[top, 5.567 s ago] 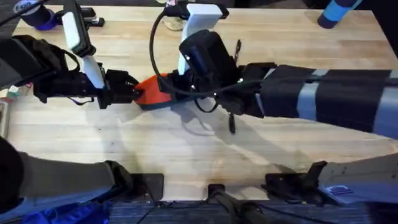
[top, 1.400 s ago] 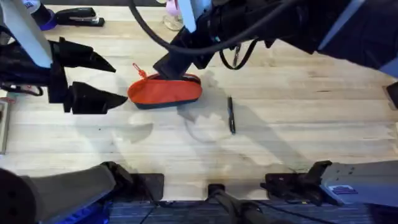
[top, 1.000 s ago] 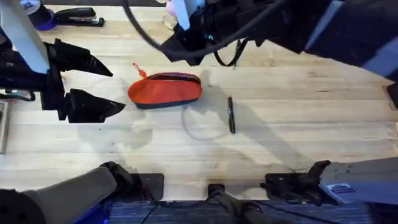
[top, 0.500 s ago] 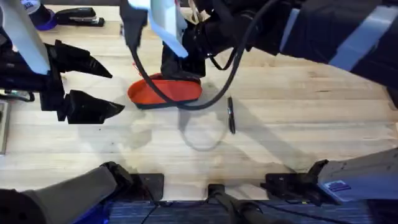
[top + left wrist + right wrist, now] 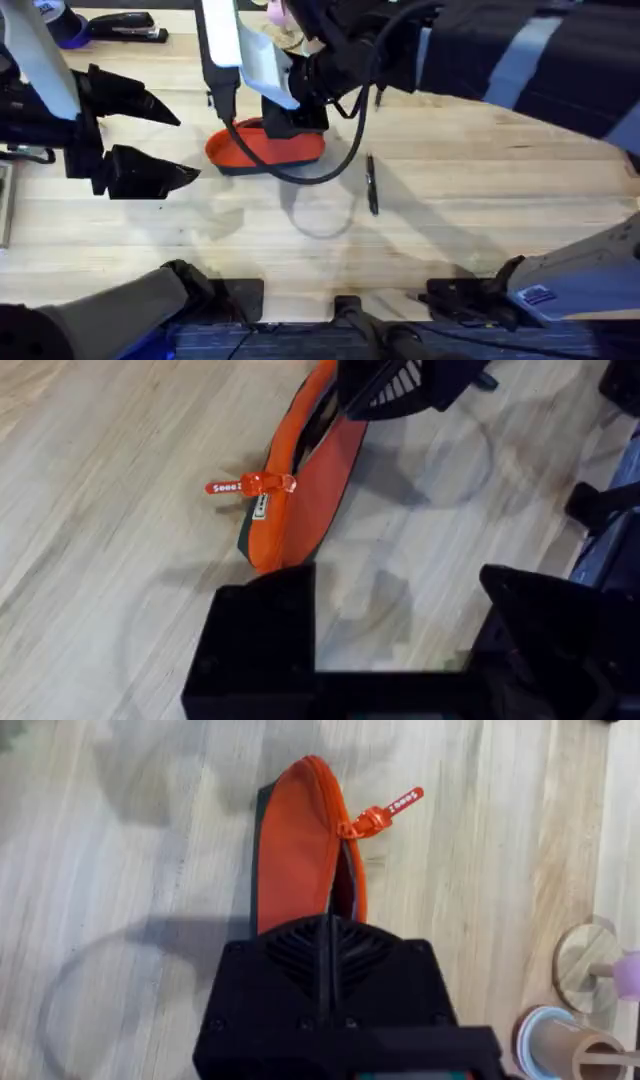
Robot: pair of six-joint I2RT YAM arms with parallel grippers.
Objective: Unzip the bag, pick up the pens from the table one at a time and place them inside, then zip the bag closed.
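Wooden table (image 5: 480, 200): bag (image 5: 305, 850) beneath right gripper (image 5: 330, 945).

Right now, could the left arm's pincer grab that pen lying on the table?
Probably not easily. The left pincer is open, but the bag and the right pincer over it lie between it and the pen.

Right pincer (image 5: 295, 122) is over the bag (image 5: 262, 150); left pincer (image 5: 150, 135) withdrawn.

Left end effector (image 5: 175, 135) spread wide, right end effector (image 5: 330, 955) pressed together, pointing down
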